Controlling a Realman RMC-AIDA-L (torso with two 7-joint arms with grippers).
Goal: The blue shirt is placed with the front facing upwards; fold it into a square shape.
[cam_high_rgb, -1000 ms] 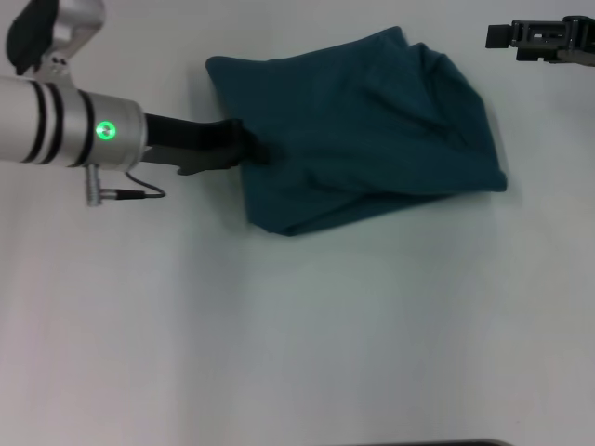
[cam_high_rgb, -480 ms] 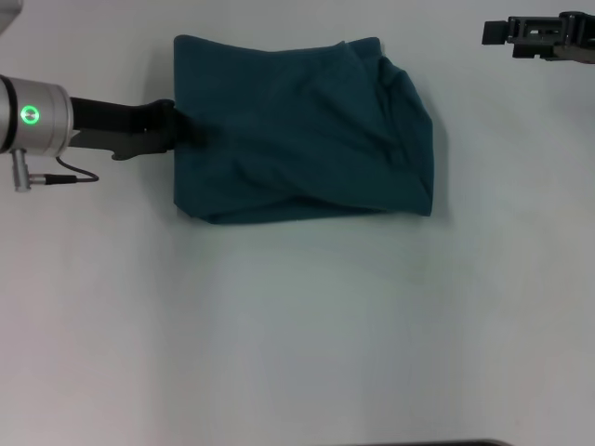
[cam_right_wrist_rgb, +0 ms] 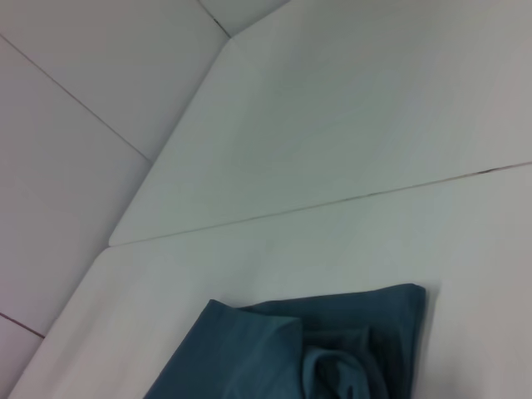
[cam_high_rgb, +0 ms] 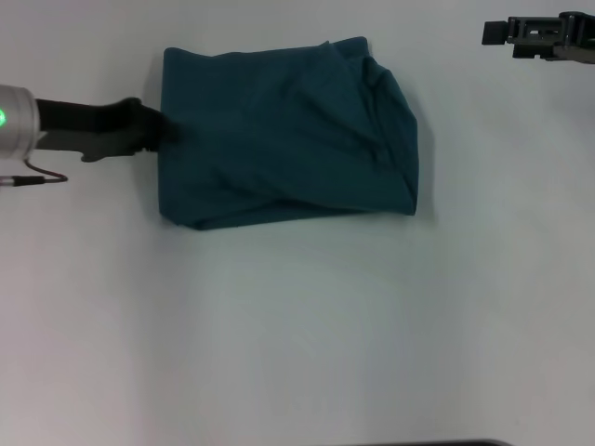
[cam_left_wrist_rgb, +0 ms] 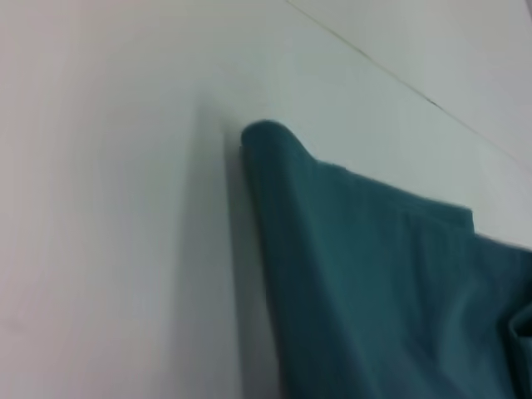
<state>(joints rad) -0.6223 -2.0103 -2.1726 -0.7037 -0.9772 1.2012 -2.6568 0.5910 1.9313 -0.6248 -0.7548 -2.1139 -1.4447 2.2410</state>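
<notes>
The blue shirt [cam_high_rgb: 284, 135] lies folded into a rough, creased rectangle on the white desk [cam_high_rgb: 297, 325], toward its far edge and a little left of the middle, plain side up. The left gripper [cam_high_rgb: 160, 133] reaches in low from the desk's left side and touches the middle of the shirt's left edge; its fingers look pinched together on that edge of cloth. The right gripper [cam_high_rgb: 497, 33] hangs near the far right corner, well apart from the shirt; whether its fingers are apart or together cannot be made out.
</notes>
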